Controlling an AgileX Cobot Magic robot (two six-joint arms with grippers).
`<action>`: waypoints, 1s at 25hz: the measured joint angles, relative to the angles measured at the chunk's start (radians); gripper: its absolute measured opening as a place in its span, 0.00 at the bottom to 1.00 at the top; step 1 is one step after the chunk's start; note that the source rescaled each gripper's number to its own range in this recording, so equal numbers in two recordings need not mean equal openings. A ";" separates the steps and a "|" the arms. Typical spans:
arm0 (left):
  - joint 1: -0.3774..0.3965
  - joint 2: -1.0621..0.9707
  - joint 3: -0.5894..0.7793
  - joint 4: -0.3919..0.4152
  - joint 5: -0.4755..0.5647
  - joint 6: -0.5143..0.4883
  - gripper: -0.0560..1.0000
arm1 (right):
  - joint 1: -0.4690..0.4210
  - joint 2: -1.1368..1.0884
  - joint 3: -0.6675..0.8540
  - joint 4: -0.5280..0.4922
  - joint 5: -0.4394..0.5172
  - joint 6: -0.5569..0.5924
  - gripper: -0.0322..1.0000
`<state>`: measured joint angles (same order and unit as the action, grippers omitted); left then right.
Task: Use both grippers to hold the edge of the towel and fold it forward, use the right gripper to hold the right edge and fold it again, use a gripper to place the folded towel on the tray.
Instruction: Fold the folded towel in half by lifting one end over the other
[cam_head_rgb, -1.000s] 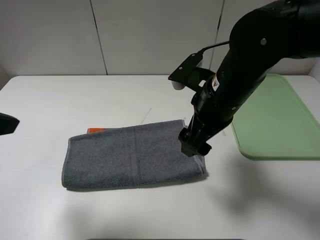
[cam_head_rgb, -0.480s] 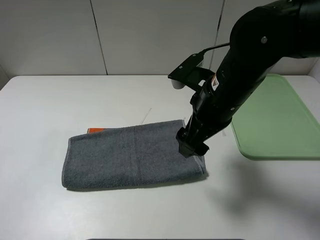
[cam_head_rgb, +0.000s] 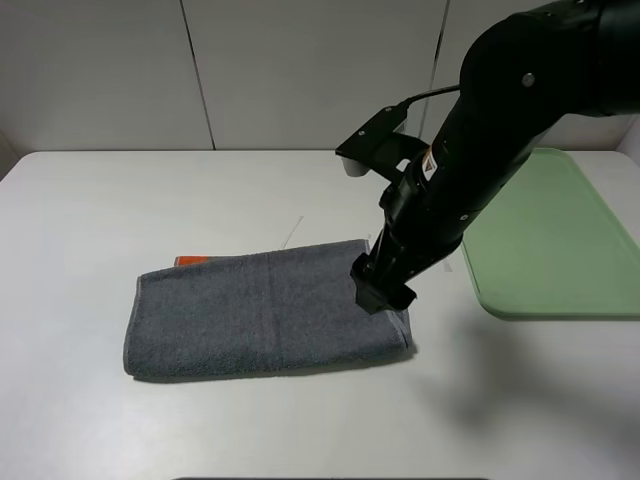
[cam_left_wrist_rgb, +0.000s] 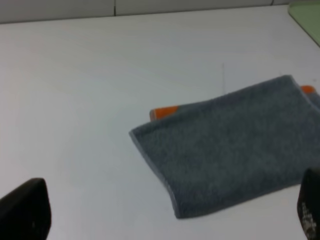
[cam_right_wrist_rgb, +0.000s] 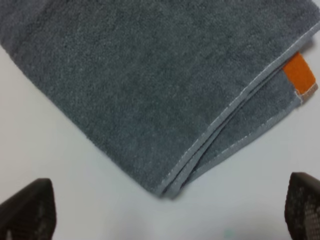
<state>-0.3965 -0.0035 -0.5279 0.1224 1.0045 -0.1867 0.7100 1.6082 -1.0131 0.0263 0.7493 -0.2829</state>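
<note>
White tabletop (cam_head_rgb: 90, 200) carries everything. The black right arm (cam_head_rgb: 500, 130) slants down from the upper right across the middle of the high view. A pale green flat plastic tray (cam_head_rgb: 545, 250) lies at the table's right side, apart from the cloth. The dark grey terry towel (cam_head_rgb: 260, 310) lies at table centre as a long rectangle, doubled over; the right wrist view shows two stitched layers stacked at its corner (cam_right_wrist_rgb: 135, 85). The right gripper (cam_head_rgb: 382, 288) sits over the towel's right end, just inside the right edge; its tips hover clear of the cloth. From its wrist camera the right gripper (cam_right_wrist_rgb: 165, 207) has both fingers spread wide with nothing held, the towel's corner below and between them. The left gripper (cam_left_wrist_rgb: 167, 210) is out of the high view; its own camera shows the fingers wide apart, holding nothing, with the towel (cam_left_wrist_rgb: 235, 150) ahead and clear of them. A small orange tag (cam_head_rgb: 190, 260) peeks out at the towel's far left edge (cam_left_wrist_rgb: 165, 112) (cam_right_wrist_rgb: 300, 72).
</note>
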 joint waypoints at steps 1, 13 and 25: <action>0.000 0.000 0.010 0.000 0.006 0.000 1.00 | 0.000 0.000 0.000 0.000 -0.006 0.000 1.00; 0.000 -0.003 0.038 -0.059 0.048 0.071 0.95 | 0.000 0.000 0.000 0.039 -0.045 0.005 1.00; 0.049 -0.003 0.038 -0.059 0.048 0.075 0.94 | 0.000 0.000 0.000 0.176 -0.066 0.061 1.00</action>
<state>-0.3474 -0.0067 -0.4895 0.0634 1.0526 -0.1113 0.7100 1.6082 -1.0131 0.2020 0.6835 -0.2223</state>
